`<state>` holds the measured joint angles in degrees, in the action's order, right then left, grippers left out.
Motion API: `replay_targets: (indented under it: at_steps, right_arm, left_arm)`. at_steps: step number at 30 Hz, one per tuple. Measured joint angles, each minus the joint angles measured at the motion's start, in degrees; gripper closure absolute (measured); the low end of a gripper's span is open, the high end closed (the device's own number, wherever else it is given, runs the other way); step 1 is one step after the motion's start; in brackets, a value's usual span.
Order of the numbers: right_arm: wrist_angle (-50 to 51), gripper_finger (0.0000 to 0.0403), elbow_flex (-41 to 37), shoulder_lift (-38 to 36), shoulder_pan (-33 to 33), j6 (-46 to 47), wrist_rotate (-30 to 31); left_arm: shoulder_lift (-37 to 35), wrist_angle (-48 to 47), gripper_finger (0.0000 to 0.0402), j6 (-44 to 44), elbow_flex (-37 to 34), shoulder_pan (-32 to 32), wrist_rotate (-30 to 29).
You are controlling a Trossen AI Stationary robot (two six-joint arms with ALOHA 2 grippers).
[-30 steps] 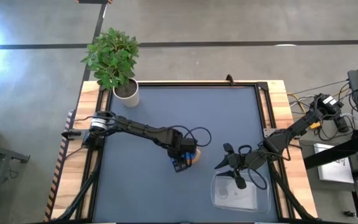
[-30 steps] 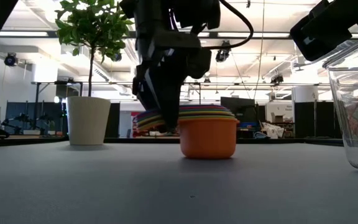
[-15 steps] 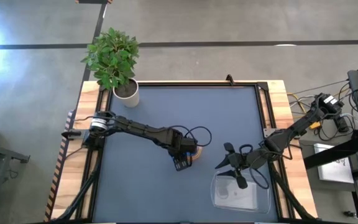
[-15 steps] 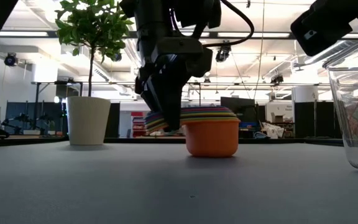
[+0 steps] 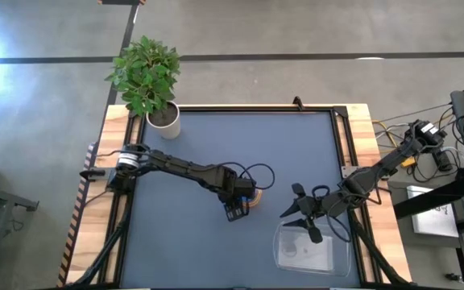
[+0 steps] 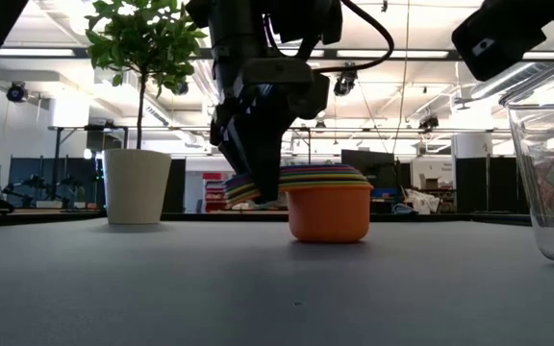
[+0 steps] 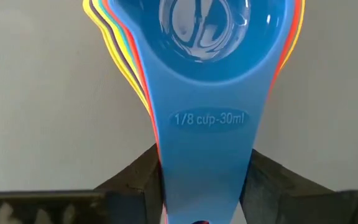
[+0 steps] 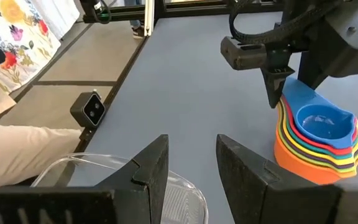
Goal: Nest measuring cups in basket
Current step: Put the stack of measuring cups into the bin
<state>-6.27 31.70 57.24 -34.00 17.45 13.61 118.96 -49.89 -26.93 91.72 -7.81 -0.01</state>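
The measuring cups (image 5: 250, 201) are nested in one stack with the orange cup (image 6: 330, 213) at the bottom and the blue cup (image 7: 207, 25) on top. They stand near the table's middle. My left gripper (image 5: 234, 211) is shut on the stacked handles and also shows in the low view (image 6: 258, 178). The clear basket (image 5: 316, 254) rests on the table at the near right. My right gripper (image 5: 300, 216) hovers open and empty over the basket's far rim (image 8: 104, 168). My left gripper pinches the stacked handles (image 7: 207, 155) between its two fingers (image 7: 135, 180), one on each long edge, near the free end. The fingers come from above, pointing down, and lie across the handles. The stack sits upright and level. The orange cup's base touches the table.
A white plant pot (image 5: 164, 118) with a green plant stands at the far left corner and also shows in the low view (image 6: 137, 185). The dark table top (image 5: 216, 153) has a raised frame around it. Open table lies between the cups and the basket.
My left gripper has moved a little toward the table's right edge, still shut on the handles. The cup stack has gone with it, upright, toward the basket. In the last half second it has kept still.
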Motion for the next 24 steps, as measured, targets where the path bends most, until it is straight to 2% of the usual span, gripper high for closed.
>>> replay_targets:
  at_steps: [6, 9, 11, 13, 18, 24]
  right_arm:
    - [0.2, 0.0280, -0.1, 0.1, 0.0, 0.1, 0.0]
    - [0.2, 0.0280, -0.1, 0.1, 0.0, 0.1, 0.0]
    - [0.2, 0.0280, -0.1, 0.1, 0.0, 0.1, 0.0]
    - [0.2, 0.0280, -0.1, 0.1, 0.0, 0.1, 0.0]
    - [0.2, 0.0280, -0.1, 0.1, 0.0, 0.1, 0.0]
    - [0.2, 0.0280, -0.1, 0.1, 0.0, 0.1, 0.0]
  left_arm:
    - [0.0, 0.8, 0.0158, -0.9, 0.0, 0.0, -0.8]
    - [0.0, 0.8, 0.0137, -1.3, 0.0, 0.0, -1.5]
    - [0.0, 0.8, 0.0145, -1.4, 0.0, 0.0, -1.8]
    - [0.0, 0.8, 0.0170, -1.4, 0.0, 0.0, -2.1]
    - [0.0, 0.7, 0.0269, -0.1, 0.0, 0.0, -2.1]
    - [0.0, 0.6, 0.0272, 0.7, 0.0, 0.0, -2.1]
